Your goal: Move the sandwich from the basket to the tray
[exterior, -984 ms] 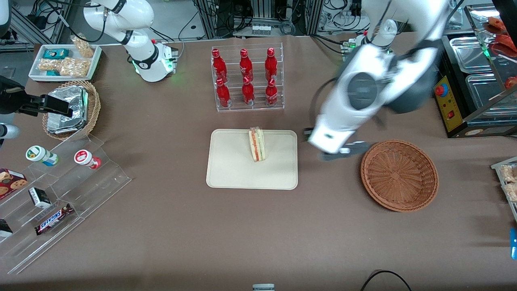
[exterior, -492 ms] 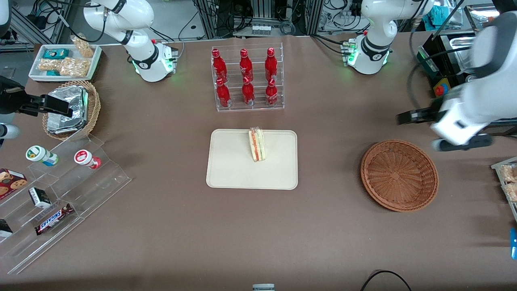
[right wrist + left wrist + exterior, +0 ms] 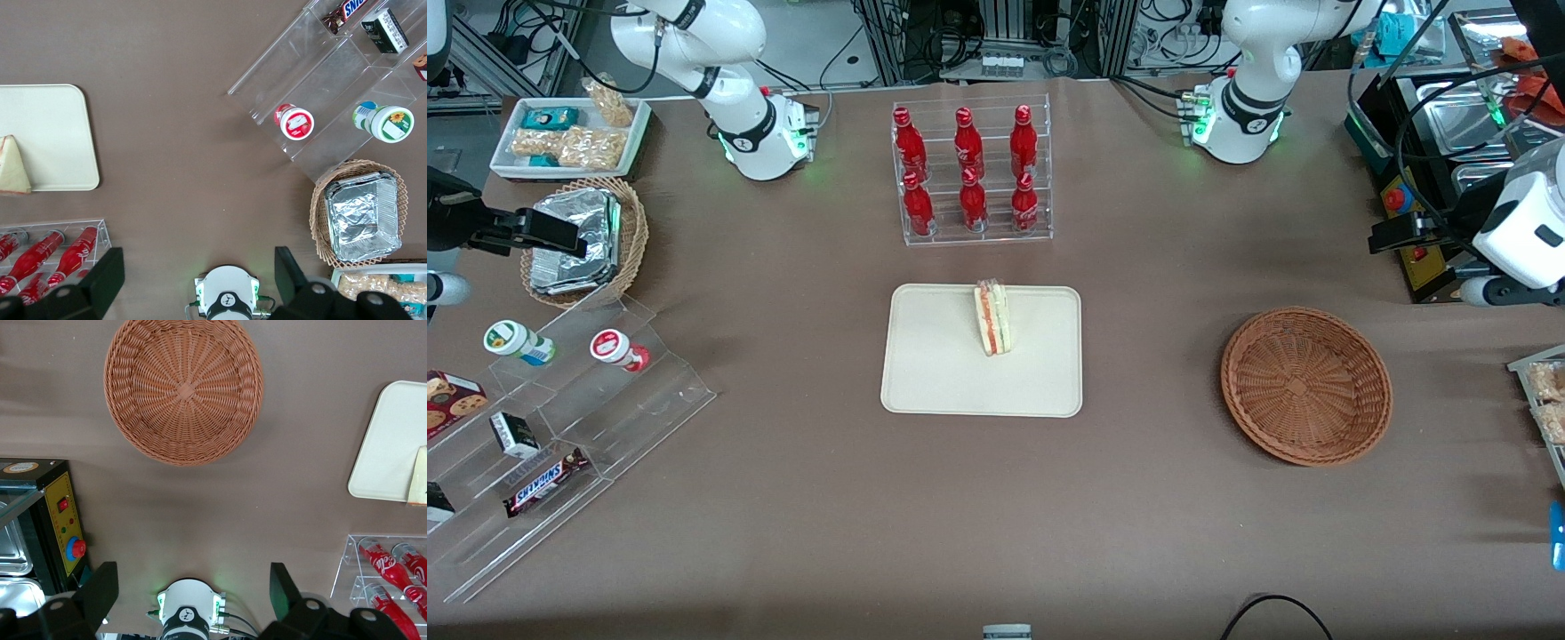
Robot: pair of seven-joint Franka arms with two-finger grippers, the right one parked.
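The left arm's gripper (image 3: 193, 593) hangs high, jaws spread wide.

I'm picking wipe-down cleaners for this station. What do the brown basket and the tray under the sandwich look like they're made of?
The basket looks like reddish-brown woven wicker: radial ribs and a braided rim show. The tray looks like matte cream plastic or fibre composite, smooth and unmarked; which, I can't tell. The sandwich rests on it. The tool hovers open toward the working arm's end of the table.

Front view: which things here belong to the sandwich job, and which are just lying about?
Job:
sandwich, on the tray
basket, holding nothing
gripper, fingers open, raised toward the working arm's end of the table

Lying about:
red bottles
foil packs
snack bags
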